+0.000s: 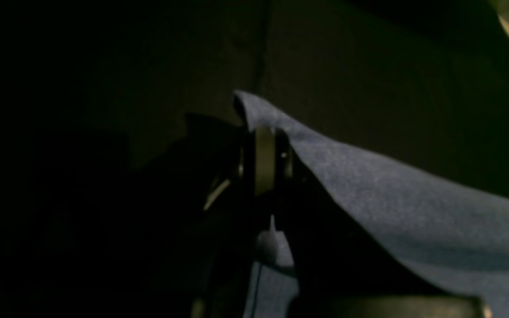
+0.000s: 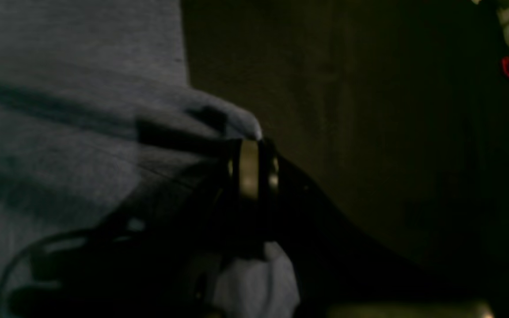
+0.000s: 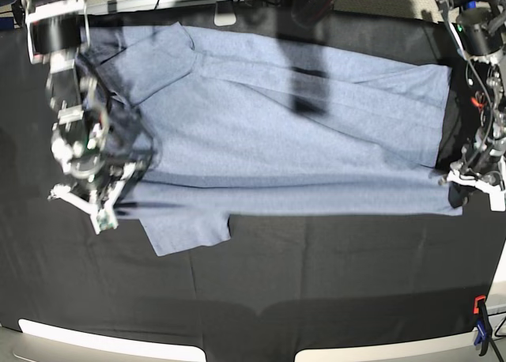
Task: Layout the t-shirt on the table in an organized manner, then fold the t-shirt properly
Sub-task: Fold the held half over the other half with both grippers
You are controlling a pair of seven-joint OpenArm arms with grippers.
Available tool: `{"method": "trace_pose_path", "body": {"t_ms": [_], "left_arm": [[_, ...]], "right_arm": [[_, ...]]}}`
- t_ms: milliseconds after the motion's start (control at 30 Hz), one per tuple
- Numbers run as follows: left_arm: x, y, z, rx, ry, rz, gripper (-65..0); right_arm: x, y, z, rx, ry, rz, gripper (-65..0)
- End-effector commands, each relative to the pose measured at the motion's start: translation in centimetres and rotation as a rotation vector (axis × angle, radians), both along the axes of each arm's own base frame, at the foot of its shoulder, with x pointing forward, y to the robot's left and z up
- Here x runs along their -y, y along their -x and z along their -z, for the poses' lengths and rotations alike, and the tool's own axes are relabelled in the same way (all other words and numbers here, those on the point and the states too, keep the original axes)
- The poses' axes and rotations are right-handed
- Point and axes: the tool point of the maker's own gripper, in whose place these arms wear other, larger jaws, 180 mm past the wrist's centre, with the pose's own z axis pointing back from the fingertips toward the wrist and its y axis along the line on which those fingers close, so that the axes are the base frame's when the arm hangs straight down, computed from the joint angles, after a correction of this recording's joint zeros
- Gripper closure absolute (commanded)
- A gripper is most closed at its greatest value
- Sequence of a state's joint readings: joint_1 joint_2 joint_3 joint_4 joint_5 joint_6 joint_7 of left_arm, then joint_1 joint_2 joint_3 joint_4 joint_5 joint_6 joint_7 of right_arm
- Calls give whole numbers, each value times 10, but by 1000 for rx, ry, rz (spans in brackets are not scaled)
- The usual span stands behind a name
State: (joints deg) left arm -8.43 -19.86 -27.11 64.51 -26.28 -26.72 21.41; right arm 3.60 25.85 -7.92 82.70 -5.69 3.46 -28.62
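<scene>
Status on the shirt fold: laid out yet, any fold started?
Layout looks done: the t-shirt lies spread across the table. In hand: left gripper and right gripper each pinch an edge. No completed fold visible; the folding is left.

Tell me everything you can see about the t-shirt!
The t-shirt is soft-looking, heathered blue-grey cloth, spread sideways across the black table. No lettering shows. One short sleeve sticks out toward the near edge. A long crease shows where one edge is folded over. The left end effector and right end effector each pinch an edge.
</scene>
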Motion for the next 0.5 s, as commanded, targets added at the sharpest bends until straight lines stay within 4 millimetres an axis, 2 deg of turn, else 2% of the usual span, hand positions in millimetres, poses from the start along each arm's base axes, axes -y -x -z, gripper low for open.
{"method": "trace_pose_path", "body": {"t_ms": [0,200,333,467], "left_arm": [[-9,-10,-26,81,-17,1,0],[-8,-2,-21,66,-18,6,0],[-2,4,-32,92,-52,39,0],[7,18,-39,73,-105,84,0]], "right_arm": [[6,-7,-23,73,39,4,0],[16,28,-38,110,66,47,0],[29,52,-50,130,71,85,0],[31,73,-55,128,63,96,0]]}}
